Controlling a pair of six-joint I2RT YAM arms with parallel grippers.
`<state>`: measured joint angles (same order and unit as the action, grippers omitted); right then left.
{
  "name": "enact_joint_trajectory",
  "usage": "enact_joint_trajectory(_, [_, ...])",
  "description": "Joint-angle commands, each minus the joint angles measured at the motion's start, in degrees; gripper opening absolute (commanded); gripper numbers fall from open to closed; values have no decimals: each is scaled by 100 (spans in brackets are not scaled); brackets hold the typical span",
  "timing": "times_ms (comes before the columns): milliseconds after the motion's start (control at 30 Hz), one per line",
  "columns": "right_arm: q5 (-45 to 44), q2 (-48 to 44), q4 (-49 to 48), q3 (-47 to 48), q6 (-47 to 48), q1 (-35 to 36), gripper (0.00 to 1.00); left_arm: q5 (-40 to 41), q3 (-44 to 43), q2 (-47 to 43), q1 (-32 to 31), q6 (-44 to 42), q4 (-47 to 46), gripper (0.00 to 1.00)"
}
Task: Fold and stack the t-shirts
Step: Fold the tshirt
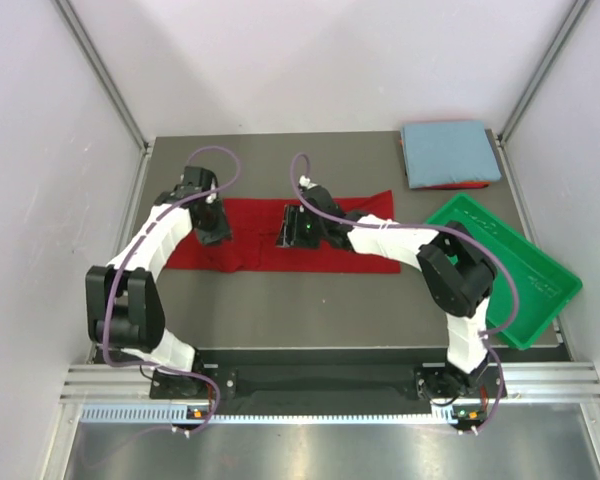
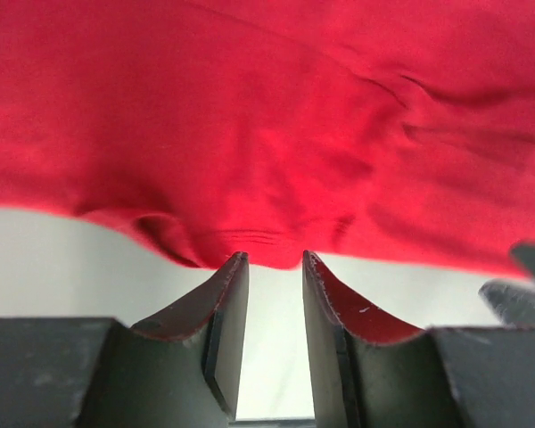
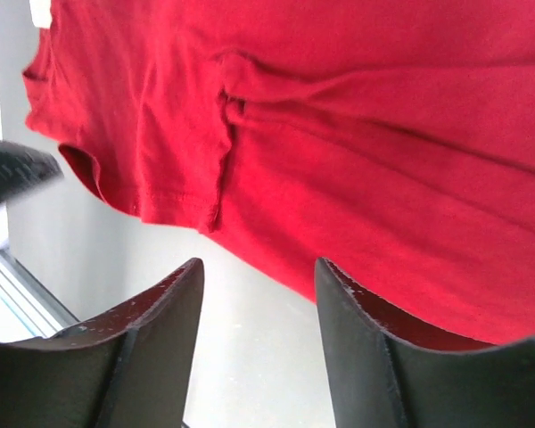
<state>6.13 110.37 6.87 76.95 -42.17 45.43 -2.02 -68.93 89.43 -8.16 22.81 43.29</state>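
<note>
A dark red t-shirt (image 1: 255,240) lies folded into a long strip across the middle of the table. My left gripper (image 1: 217,232) is over its left part. In the left wrist view the gripper (image 2: 275,259) is open with a narrow gap, its tips at the shirt's near hem (image 2: 259,134) and nothing between them. My right gripper (image 1: 298,230) is over the shirt's middle. In the right wrist view it (image 3: 259,267) is open and empty, just short of the shirt's edge (image 3: 357,134). A folded light blue t-shirt (image 1: 450,152) lies at the back right on another red one (image 1: 450,186).
A green plastic tray (image 1: 520,285) sits tilted at the table's right edge, beside the right arm's elbow. White walls and metal posts enclose the table at the back and sides. Grey table surface (image 1: 300,310) runs between the red shirt and the arm bases.
</note>
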Motion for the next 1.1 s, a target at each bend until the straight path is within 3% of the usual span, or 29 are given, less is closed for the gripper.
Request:
enact_joint_trajectory(0, [-6,178,-221,294,-247,317,52,238,519,-478,437,751,-371,36])
enact_joint_trajectory(100, [-59,432,-230,504,-397,457,48,-437,1125,-733,1105,1067,-750,38])
enact_joint_trajectory(200, [-59,705,-222,742,-467,563,46,-387,1460,-971,1492,1235,-1076,41])
enact_joint_trajectory(467, [-50,1215,-186,1173,-573,669,44,-132,1619,-1059,1800,1507,-1305,50])
enact_joint_trajectory(1067, [-121,1628,-134,1428,-766,730,36,-914,1769,-348,2082,1745,-1964,49])
